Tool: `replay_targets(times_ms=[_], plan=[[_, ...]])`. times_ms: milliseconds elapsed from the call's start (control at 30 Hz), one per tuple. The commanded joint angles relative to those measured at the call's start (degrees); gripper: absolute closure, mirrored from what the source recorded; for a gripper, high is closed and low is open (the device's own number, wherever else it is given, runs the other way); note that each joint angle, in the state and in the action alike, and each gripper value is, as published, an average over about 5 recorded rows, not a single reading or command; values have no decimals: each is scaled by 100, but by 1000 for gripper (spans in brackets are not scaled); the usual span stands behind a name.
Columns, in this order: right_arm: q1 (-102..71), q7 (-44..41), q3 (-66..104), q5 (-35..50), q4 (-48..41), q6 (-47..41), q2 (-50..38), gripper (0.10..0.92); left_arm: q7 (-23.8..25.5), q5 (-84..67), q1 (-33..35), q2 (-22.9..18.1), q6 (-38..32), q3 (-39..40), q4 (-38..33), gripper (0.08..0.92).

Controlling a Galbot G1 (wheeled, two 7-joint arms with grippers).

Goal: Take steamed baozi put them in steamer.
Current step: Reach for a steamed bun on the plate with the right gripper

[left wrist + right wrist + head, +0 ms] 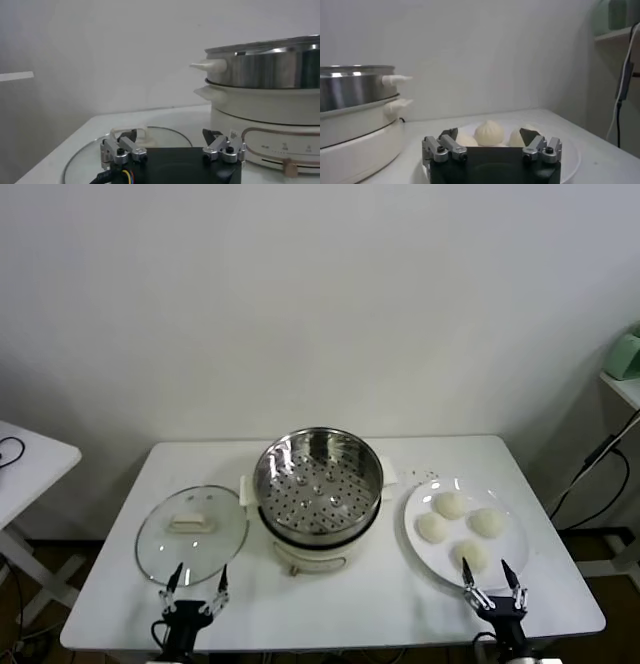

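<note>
Cream-white steamed baozi (450, 505) — four on plate (421, 545), right of empty steamer (317, 481) | judged soft, light, easily dented — grip gently across the sides | right gripper (494, 582) fingers apart, beside plate | left gripper (196, 583) fingers apart, by glass lid (191, 534)

Looks like a lab test setup: bare white wall (320, 304), plain white table (330, 594), loose cables (600, 474) at the side.
</note>
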Motion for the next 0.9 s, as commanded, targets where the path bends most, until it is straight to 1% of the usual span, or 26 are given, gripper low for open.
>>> replay_targets(times_ms=[33,67,167,267,333,433,500,600,667,767,833,900], plan=[[1035,-5,286,632,371,-1847,-557,203,-3,0,5,16,0,5,-13,177],[1164,14,272,630,353,-1985,-617,203,-2,1,6,19,-3,6,-15,177],[1894,94,136,691,226,-2813,-977,203,11,-44,4,40,-4,14,-32,177],[2531,-83,-166,565,-8,-3498,-1386,203,26,-104,-17,56,-1,20,-33,177],[2887,-455,-434,246,-161,-3882,-1741,203,32,-104,-34,59,-10,24,-24,177],[3316,-1260,-860,-342,-263,-4408,-2411,203,40,-92,-53,63,-22,33,-15,177],[3563,-1819,-1148,-829,-321,-4570,-2854,203,47,-79,-55,70,-33,45,-17,177],[3970,-2780,-1637,-1730,-530,-4248,-3430,203,69,-35,-48,79,-57,65,-23,177],[4373,-3427,-2109,-2311,-736,-3831,-3800,203,86,1,-41,82,-79,78,-21,177],[5329,-4164,-3214,-2930,-1130,-3317,-4239,203,100,32,-34,89,-107,93,-8,177],[6138,-4625,-4104,-3168,-1503,-2972,-4403,203,105,63,-26,90,-123,98,0,177],[7122,-5081,-5124,-3217,-1935,-2669,-4438,203,116,130,-15,90,-155,105,8,177]])
